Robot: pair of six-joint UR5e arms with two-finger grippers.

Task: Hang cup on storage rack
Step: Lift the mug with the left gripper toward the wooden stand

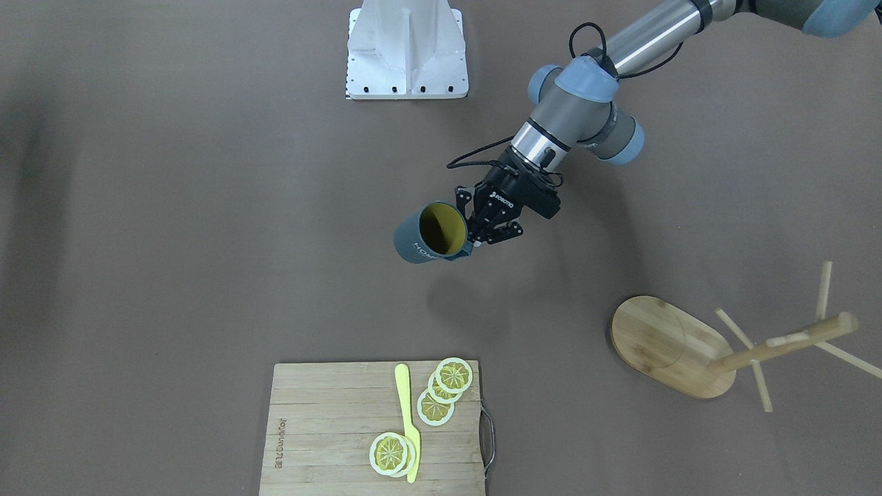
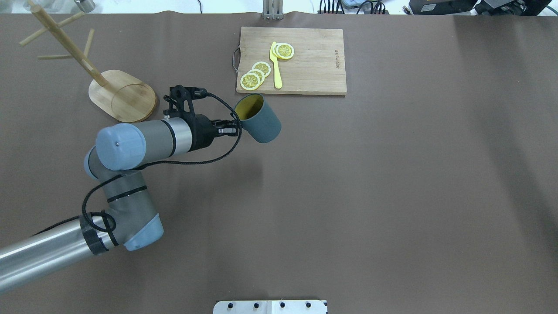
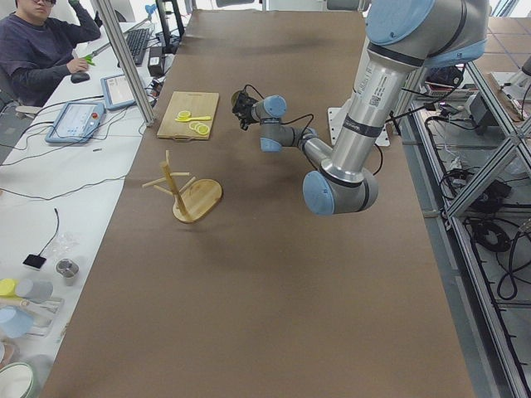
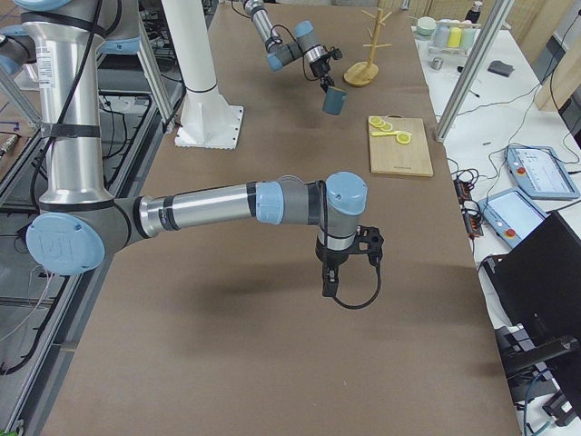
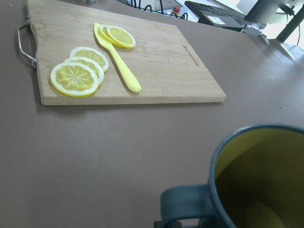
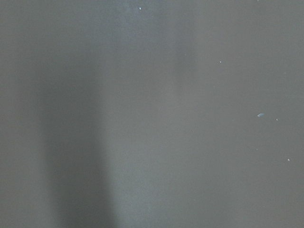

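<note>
The dark teal cup point(image 1: 417, 242) with a yellow inside hangs tilted in the air above the table's middle, its "HOME" lettering facing the front-facing view. My left gripper point(image 1: 474, 233) is shut on the cup's handle point(image 5: 185, 205). The cup also shows in the overhead view point(image 2: 261, 123), just in front of the board. The bamboo storage rack point(image 1: 665, 344) stands upright on its oval base on my left side, apart from the cup; its pegs point(image 2: 65, 56) are bare. My right gripper point(image 4: 329, 289) shows only in the exterior right view, low over the table; it is open.
A wooden cutting board point(image 2: 311, 65) with lemon slices point(image 2: 255, 75) and a yellow knife point(image 2: 276, 65) lies at the table's far edge, just beyond the cup. The robot's white base point(image 1: 406, 55) is at the near edge. An operator point(image 3: 41, 50) sits beyond the table.
</note>
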